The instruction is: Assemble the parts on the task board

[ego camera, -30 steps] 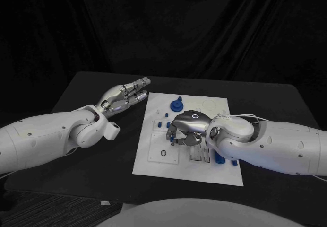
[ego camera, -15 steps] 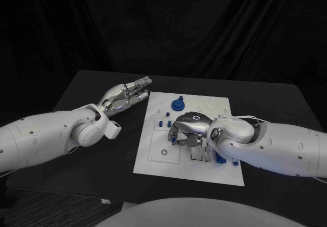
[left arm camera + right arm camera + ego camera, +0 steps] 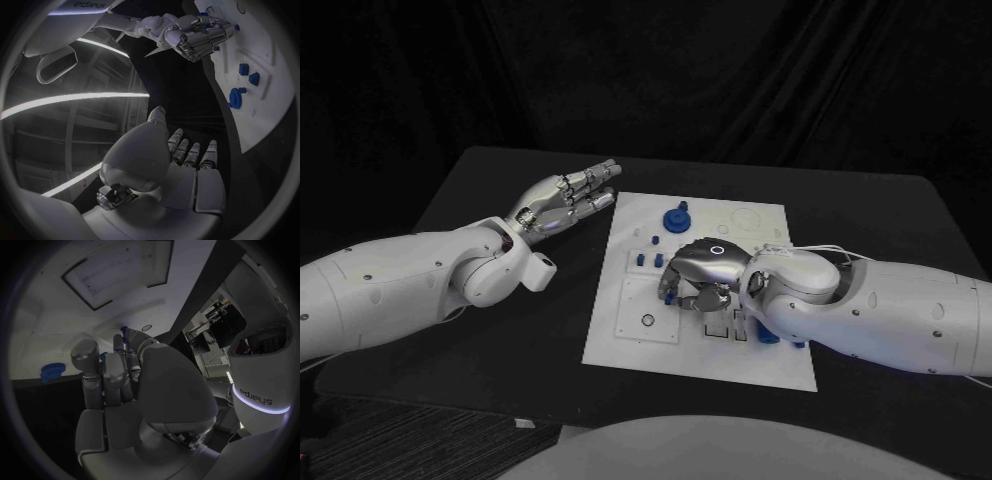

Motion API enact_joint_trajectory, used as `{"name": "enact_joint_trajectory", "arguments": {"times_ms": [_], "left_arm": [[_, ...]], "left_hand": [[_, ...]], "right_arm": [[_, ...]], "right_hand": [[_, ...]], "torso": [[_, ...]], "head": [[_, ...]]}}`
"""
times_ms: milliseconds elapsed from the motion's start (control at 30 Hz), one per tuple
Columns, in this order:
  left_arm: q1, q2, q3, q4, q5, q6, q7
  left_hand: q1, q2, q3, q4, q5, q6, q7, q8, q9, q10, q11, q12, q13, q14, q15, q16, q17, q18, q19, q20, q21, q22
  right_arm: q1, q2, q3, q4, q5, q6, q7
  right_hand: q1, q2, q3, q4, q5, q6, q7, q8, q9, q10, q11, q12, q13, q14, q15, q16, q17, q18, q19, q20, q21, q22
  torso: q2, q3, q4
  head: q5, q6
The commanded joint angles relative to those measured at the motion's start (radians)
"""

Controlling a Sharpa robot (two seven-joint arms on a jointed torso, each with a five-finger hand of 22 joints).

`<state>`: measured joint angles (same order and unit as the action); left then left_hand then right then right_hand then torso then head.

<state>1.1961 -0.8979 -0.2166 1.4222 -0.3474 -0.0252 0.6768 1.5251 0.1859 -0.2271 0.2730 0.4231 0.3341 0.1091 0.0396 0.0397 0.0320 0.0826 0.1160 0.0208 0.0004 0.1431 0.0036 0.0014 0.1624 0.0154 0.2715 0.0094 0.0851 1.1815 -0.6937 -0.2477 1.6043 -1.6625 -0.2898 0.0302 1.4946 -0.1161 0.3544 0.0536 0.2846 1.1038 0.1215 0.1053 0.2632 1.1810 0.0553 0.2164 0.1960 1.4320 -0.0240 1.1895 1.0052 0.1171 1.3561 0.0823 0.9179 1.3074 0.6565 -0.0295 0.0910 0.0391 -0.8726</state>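
Hovering — right hand [image 3: 700, 272] over task board [image 3: 733, 360]

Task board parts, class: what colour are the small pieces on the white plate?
Blue. The parts stand out against the white task board most clearly in the head view.

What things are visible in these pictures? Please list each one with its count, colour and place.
table: one, black, under everything.
task board: one, white, in the middle of the table.
round knobbed part: one, blue, near the far edge of the task board.
small parts: several, blue, on the board's left side and near the right hand; exact count unclear.
curtain: black, behind the table.
left hand: one, silver, fingers straight and apart, holding nothing, hovering left of the board's far corner.
right hand: one, silver, fingers curled down over the board's middle, blue showing at the fingers; whether it grips a part is unclear.
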Motion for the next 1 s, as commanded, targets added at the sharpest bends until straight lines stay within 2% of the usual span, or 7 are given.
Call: {"name": "enact_joint_trajectory", "arguments": {"times_ms": [33, 467, 667, 1000], "left_arm": [[-0.002, 0.001, 0.001, 0.001, 0.007, 0.012, 0.016], [-0.002, 0.003, 0.001, 0.0, 0.007, 0.016, 0.012], [-0.003, 0.003, 0.001, -0.001, 0.007, 0.018, 0.01], [-0.003, 0.005, 0.001, -0.002, 0.007, 0.022, 0.005]], "left_hand": [[0.008, -0.001, 0.002, -0.004, 0.003, 0.007, 0.001, 0.006, 0.001, 0.0, 0.004, 0.005, 0.001, 0.0, 0.001, -0.004, -0.001, 0.018, -0.001, 0.006, 0.004, 0.001], [0.009, 0.0, 0.002, -0.004, 0.004, 0.009, 0.002, 0.006, 0.001, 0.0, 0.004, 0.006, 0.001, 0.0, 0.003, -0.004, -0.001, 0.018, -0.001, 0.007, 0.005, 0.002], [0.01, 0.001, 0.003, -0.004, 0.004, 0.012, 0.004, 0.007, 0.002, -0.001, 0.005, 0.005, 0.001, 0.0, 0.004, -0.004, -0.001, 0.018, -0.001, 0.007, 0.005, 0.002], [0.016, 0.004, 0.006, -0.007, 0.006, 0.025, 0.009, 0.01, 0.003, 0.0, 0.01, 0.006, 0.001, 0.0, 0.008, -0.004, -0.001, 0.019, 0.0, 0.009, 0.005, 0.006]], "right_arm": [[-0.004, -0.002, 0.0, 0.0, -0.008, 0.016, -0.02], [-0.005, -0.001, 0.0, -0.002, -0.008, 0.032, -0.023], [-0.006, 0.004, 0.0, -0.006, -0.008, 0.038, -0.021], [-0.007, 0.014, 0.0, -0.013, -0.008, 0.05, -0.026]], "right_hand": [[0.008, -0.003, -0.001, -0.005, -0.001, -0.006, 0.002, -0.004, -0.001, 0.005, 0.0, -0.002, 0.001, 0.006, 0.001, 0.003, 0.001, -0.005, 0.009, -0.002, 0.006, 0.117], [0.009, -0.004, -0.001, -0.006, 0.0, -0.009, 0.003, -0.007, -0.002, 0.003, 0.001, -0.004, 0.001, 0.005, 0.002, 0.0, -0.004, -0.004, 0.007, -0.001, 0.001, 0.116], [0.0, -0.01, -0.001, -0.003, -0.016, -0.051, 0.016, -0.037, -0.019, -0.013, 0.012, -0.016, -0.003, -0.003, 0.011, -0.009, -0.014, -0.003, -0.001, 0.004, -0.017, 0.111], [-0.005, -0.012, -0.002, 0.001, -0.023, -0.063, 0.021, -0.042, -0.026, -0.02, 0.017, -0.017, -0.003, -0.009, 0.015, -0.014, -0.022, -0.001, -0.008, 0.008, -0.03, 0.108]], "torso": [[-0.001, -0.0002, -0.0018], [-0.002, 0.0008, -0.0003], [-0.001, 0.0002, -0.0001], [-0.002, 0.0002, 0.0006]], "head": [[0.002, 0.0], [0.001, 0.0], [0.001, 0.0], [-0.002, 0.0]]}}
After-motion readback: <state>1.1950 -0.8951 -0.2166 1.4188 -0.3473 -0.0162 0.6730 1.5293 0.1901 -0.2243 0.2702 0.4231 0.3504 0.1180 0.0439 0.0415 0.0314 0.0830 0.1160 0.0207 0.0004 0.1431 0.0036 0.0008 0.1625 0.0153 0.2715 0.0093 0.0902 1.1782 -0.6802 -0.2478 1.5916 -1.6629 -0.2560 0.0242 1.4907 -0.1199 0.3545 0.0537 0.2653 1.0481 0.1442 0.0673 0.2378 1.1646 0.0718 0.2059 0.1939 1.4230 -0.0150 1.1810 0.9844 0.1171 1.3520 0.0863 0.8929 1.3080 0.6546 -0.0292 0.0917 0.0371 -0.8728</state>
